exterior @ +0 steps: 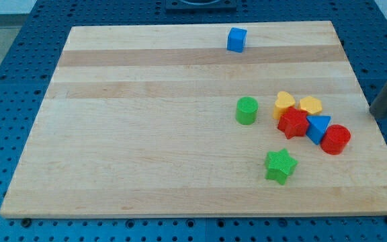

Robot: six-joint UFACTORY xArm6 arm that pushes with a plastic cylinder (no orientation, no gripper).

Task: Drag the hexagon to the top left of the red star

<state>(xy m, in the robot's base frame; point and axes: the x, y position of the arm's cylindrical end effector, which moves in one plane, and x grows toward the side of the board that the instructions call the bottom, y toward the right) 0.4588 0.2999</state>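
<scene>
The rod's tip (372, 114) is hovering off the tabletop's (146, 134) right edge, well apart from every block; the arm has no pincer. The yellow hexagon (310, 105) is sitting touching the red star's (292, 124) upper right, so the drag looks unstarted.

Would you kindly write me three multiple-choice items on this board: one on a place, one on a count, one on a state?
1. Where is the blue cube?
A. near the view's top edge
B. in the cluster
C. at the view's bottom left

2. How many green blocks are there?
A. one
B. two
C. three

3. How does the red star sit?
A. alone
B. packed among other blocks
C. off the board

Answers:
1 A, it sits apart, high on the wooden board.
2 B, the green cylinder and the green star.
3 B, the yellow hexagon and blue triangle crowd it; my tip is to the cluster's right.
</scene>
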